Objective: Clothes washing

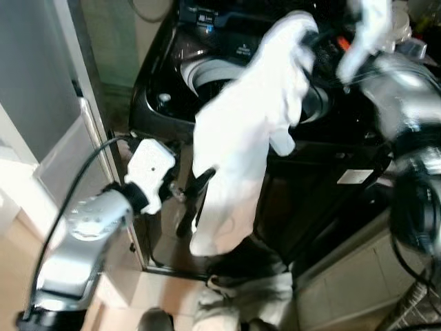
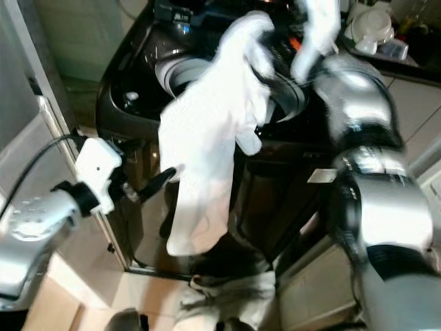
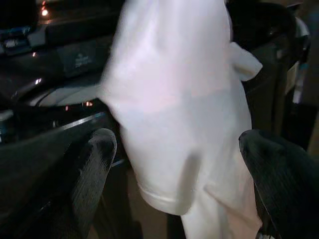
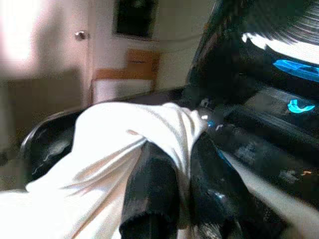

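I am standing over a black top-loading washing machine (image 1: 172, 103) with its lid raised, looking down at it. My right gripper (image 4: 172, 164) is lifted high, at about one o'clock in my head view, above the machine's round opening (image 1: 207, 72). Its two black fingers (image 4: 149, 194) are pressed together on a bunched fold of a white garment (image 1: 238, 145). The cloth hangs from that pinch in a long drape, running from the top of the machine down across its dark front panel toward six o'clock, its lower hem loose in the air in front of the machine. My left gripper (image 1: 196, 186) is low, at about eight o'clock, reaching toward the hanging cloth from its left side. Its fingers (image 3: 94, 164) are spread wide apart, with the white fabric hanging between them in the wrist view; I cannot tell whether either finger touches the cloth. On the floor at six o'clock, below the hem, lies a heap of dark and pale laundry (image 1: 244, 283). A grey door (image 1: 41, 89) stands at nine o'clock.
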Controlling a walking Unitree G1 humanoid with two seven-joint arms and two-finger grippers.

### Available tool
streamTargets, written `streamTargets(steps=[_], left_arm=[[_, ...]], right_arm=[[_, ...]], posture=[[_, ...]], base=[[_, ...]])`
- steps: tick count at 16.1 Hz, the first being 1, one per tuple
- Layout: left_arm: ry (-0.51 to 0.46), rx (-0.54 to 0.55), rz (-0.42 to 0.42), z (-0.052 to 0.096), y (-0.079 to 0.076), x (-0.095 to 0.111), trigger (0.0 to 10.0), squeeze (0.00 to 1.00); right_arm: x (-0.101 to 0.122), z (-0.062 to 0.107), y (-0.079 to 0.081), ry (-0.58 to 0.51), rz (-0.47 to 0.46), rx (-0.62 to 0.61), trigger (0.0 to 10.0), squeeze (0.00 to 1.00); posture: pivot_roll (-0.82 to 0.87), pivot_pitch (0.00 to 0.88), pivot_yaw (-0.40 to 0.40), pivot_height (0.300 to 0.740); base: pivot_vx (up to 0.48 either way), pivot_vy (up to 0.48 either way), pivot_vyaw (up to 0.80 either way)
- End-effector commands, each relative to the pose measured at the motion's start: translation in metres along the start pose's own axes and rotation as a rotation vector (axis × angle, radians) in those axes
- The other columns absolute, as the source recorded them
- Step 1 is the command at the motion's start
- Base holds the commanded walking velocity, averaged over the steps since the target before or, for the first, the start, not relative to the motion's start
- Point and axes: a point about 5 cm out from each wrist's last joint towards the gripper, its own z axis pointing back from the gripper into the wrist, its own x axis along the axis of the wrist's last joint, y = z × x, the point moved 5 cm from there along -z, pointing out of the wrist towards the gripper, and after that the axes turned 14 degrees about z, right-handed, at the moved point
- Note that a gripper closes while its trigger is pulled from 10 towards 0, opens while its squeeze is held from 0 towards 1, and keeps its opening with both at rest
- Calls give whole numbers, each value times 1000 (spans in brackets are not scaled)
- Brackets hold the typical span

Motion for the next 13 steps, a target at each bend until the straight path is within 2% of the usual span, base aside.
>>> streamTargets(steps=[1, 3, 5, 7, 9, 10, 11, 12, 13], left_arm=[[-14, -46, 6, 3, -6, 6, 10000, 0], [-55, -82, -7, 4, -7, 16, 10000, 0], [-98, -66, 16, -5, -10, 22, 10000, 0], [-152, 101, 140, -18, 0, 22, 10000, 0], [-216, 246, 236, -21, 4, 21, 10000, 0], [-230, 290, 240, -21, 5, 21, 10000, 0], [-230, 332, 252, -22, 8, 16, 10000, 0], [-219, 400, 223, -21, 17, 11, 10000, 0], [-217, 423, 206, -20, 21, 10, 10000, 0]], right_arm=[[5, 8, 7, -9, 24, 82, 10000, 0], [-24, 29, 45, 64, -15, 210, 10000, 0], [-39, 39, 80, 81, -92, 274, 10000, 0], [-40, 34, 90, 9, -259, 165, 10000, 0], [-47, 37, 116, 18, -315, 177, 10000, 0], [-49, 38, 121, 22, -322, 168, 10000, 0], [-56, 37, 118, 32, -337, 107, 10000, 0], [-66, 34, 114, 54, -351, 9, 10000, 0], [-71, 33, 114, 69, -348, -20, 10000, 0]], posture=[[58, 0, -82, 731], [35, 0, -67, 731], [22, 0, -62, 731], [15, 0, -57, 731], [11, 0, -54, 731], [11, 0, -54, 731], [8, 0, -53, 731], [8, 0, -54, 731], [9, 0, -54, 731]], base=[[0, 0, 0], [0, 0, 0], [0, 0, 0], [0, 0, 0], [0, 0, 0], [0, 0, 0], [0, 0, 0], [0, 0, 0], [-296, 0, 0]])
